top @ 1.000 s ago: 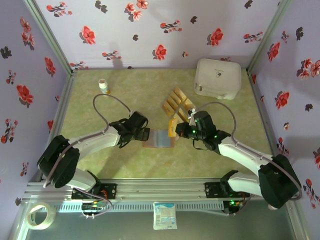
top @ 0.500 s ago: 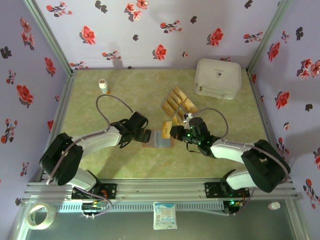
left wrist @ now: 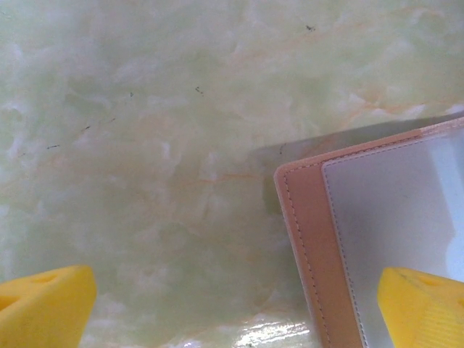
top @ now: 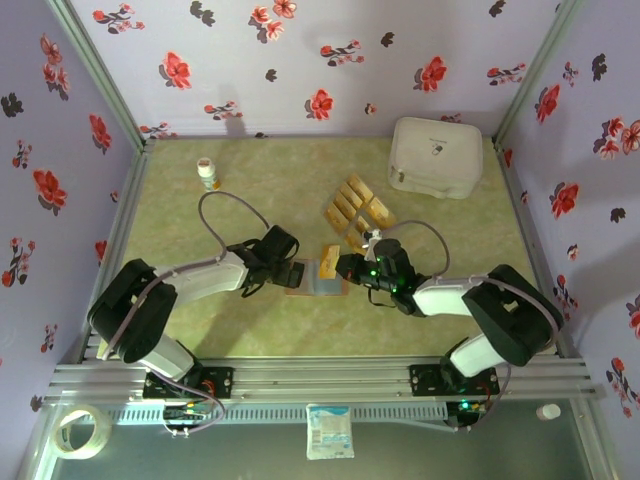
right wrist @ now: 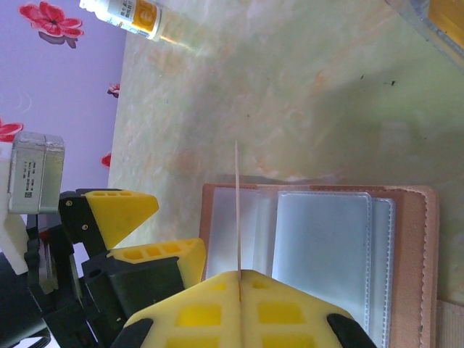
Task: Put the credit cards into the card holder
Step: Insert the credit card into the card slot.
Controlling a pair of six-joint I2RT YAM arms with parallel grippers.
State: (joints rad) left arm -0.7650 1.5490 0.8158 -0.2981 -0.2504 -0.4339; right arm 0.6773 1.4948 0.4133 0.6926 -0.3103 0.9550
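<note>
Pinching one credit card (right wrist: 237,210) edge-on, your right gripper (right wrist: 239,279) is clenched just above the open card holder (right wrist: 319,246), which lies flat on the green table (top: 250,200) between both arms. Your left gripper (left wrist: 233,308) stands spread wide, one finger over the holder's edge. The other credit cards (top: 355,208) lie in two rows just beyond.

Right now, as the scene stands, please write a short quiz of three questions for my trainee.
1. True or false: the right fingers are shut on one credit card.
2. The card holder lies: A) open, B) folded shut, C) standing on its edge.
3. Fill in: the left fingers stand wide ___.
Key: 1 true; 2 A; 3 open.
</note>
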